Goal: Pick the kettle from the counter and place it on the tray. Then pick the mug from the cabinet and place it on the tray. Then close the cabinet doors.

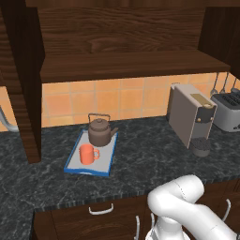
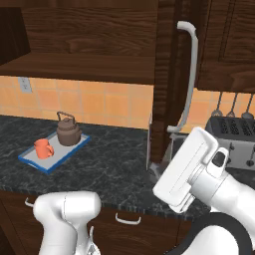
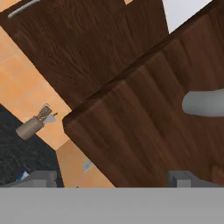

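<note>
Finds the kettle [image 1: 99,131] and the mug [image 1: 87,154] side by side on the tray [image 1: 75,165], down on the counter [image 1: 150,164]. Leaves only the two open cabinet doors [image 2: 164,99] to shut. Holds the gripper [image 3: 116,180] wide, with nothing in it, right up by the right door [image 3: 131,131], near its silver handle [image 2: 188,74].

Could slip off the smooth wood if pushed at the thin edge. Could catch a finger tip behind the handle and get stuck. Could knock the coffee machine [image 1: 190,115] with the arm, just under that door. Could leave the door a bit open if pushed too softly. Might need a long reach for the left door [image 1: 28,93], far over on the other side, and might bump the kettle on the way.

Hard to tell whether touching the door yet or just close. Cannot see the top of either door, cut off by the picture edge. Cannot see the coffee machine well from the right side, hidden behind the door. Cannot make out the small brown thing [image 3: 31,127] standing by the tiles.
</note>
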